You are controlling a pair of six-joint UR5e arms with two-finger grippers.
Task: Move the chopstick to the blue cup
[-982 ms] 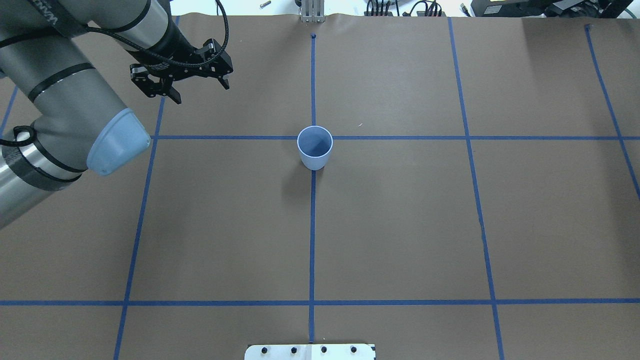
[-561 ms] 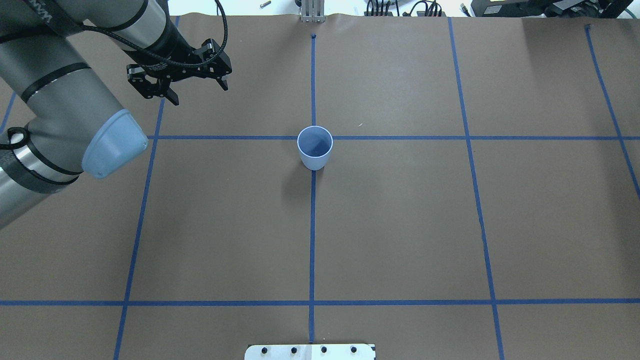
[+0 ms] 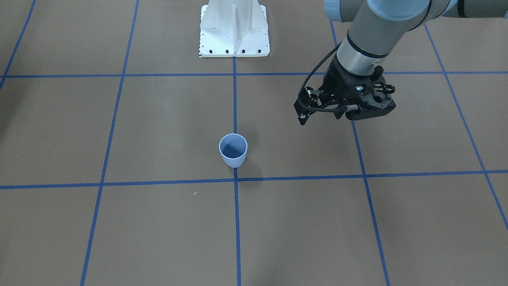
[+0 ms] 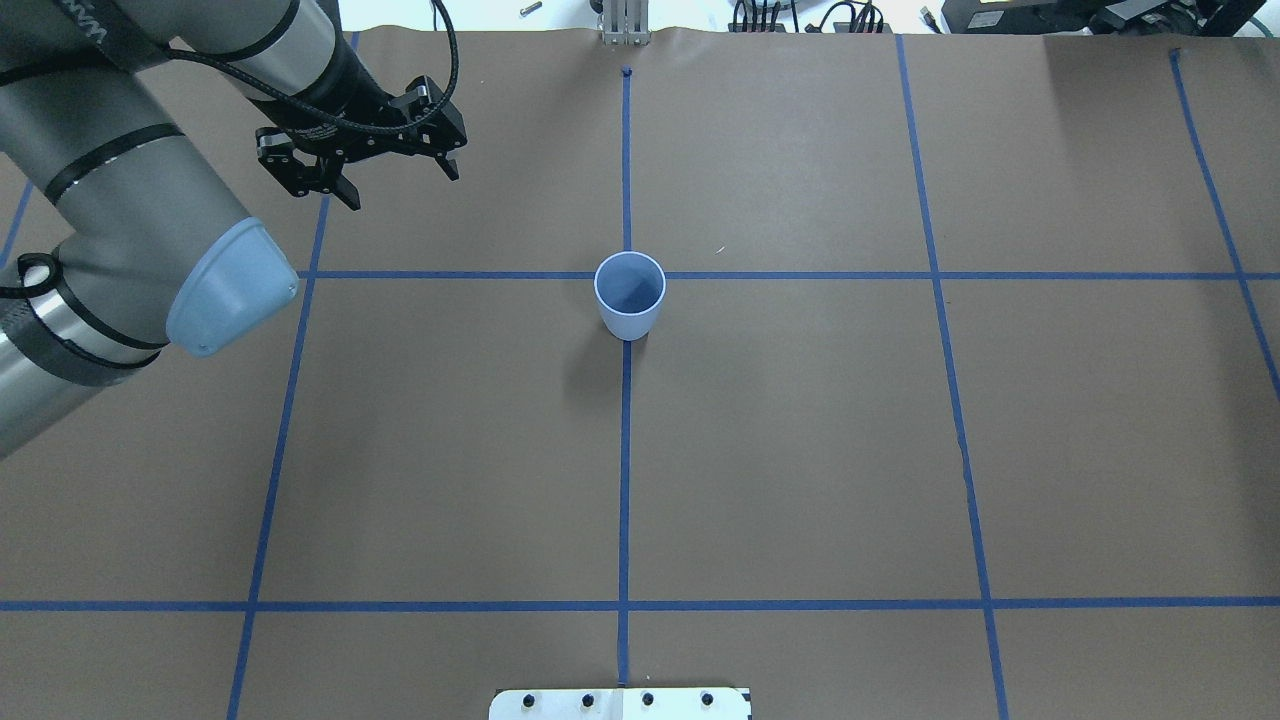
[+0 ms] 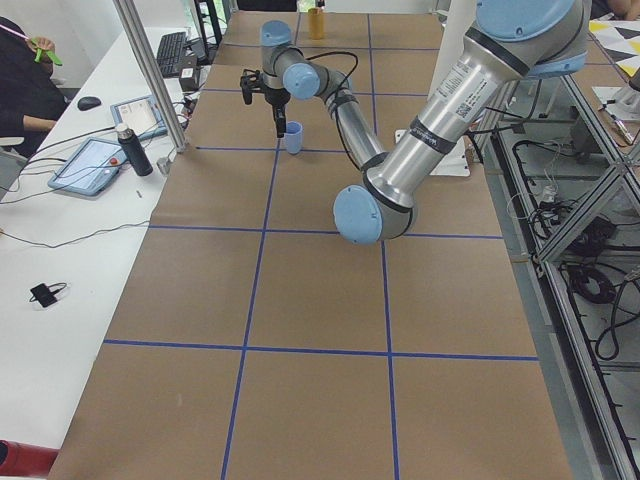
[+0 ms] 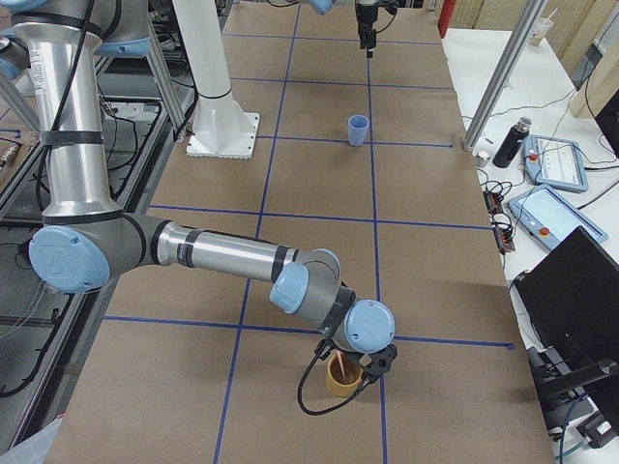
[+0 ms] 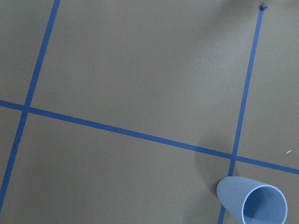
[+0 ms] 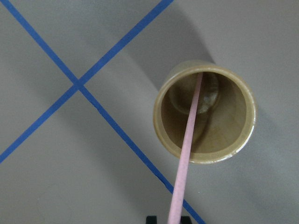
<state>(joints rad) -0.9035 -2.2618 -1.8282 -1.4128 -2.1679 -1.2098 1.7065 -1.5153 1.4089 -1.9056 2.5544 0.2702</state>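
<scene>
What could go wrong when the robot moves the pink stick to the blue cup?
The chopstick stands slanted in the tan cup, so lifting it might catch the rim and tip that cup. The blue cup is small and far off; a long stick dropped in could lean and topple it.

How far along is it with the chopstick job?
Nothing is delivered yet: the blue cup stands empty. In hand: the right gripper is over the chopstick, whose far end rests in a tan cup. Left to do: lifting it out and carrying it over.
</scene>
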